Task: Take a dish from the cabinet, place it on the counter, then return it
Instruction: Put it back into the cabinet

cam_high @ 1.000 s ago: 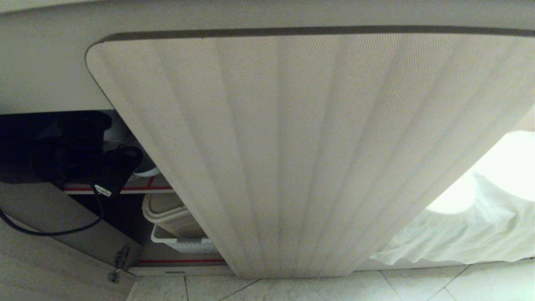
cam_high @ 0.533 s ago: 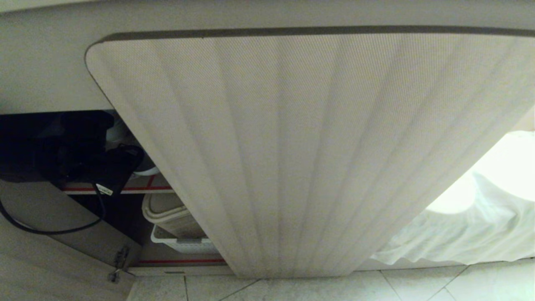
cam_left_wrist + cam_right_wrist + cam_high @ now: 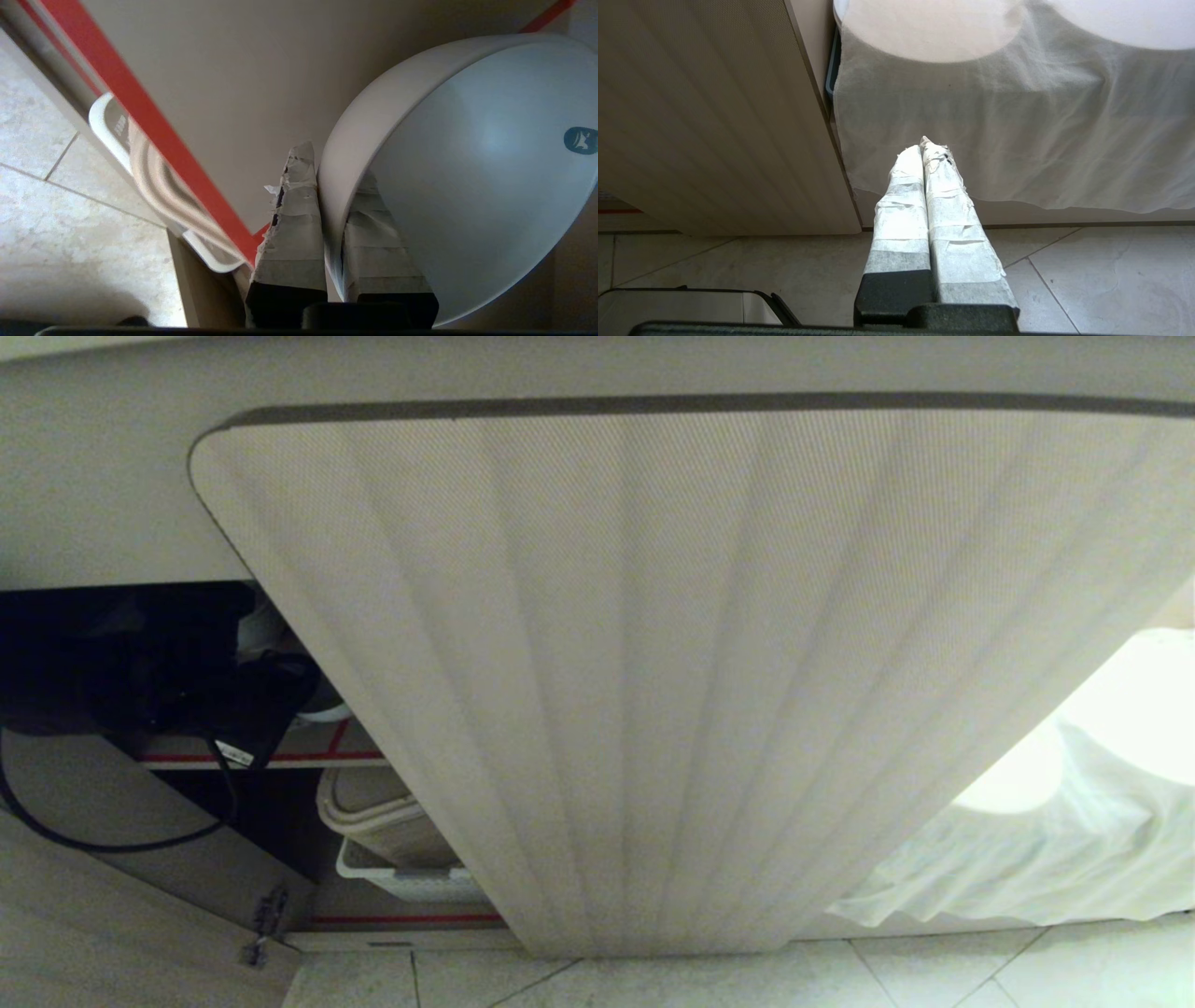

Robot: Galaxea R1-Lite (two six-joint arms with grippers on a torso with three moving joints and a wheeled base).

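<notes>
Smooth white round bowl (image 3: 467, 186), glossy and deep, inside the cabinet (image 3: 672, 672) above a red-edged shelf (image 3: 154, 135). Rim pinched between the 2 tape-wrapped jaws of the left gripper (image 3: 332, 210), 1 finger inside, 1 outside. Fluted beige door swung open. Slotted plastic basket (image 3: 401, 877) lower down. Right gripper (image 3: 923, 154) pressed together near draped white cloth (image 3: 1017, 140), over tiled floor (image 3: 1087, 280).

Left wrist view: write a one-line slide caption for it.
Left gripper pinches the rim of the white bowl between taped fingers, above a red-edged cabinet shelf.
</notes>
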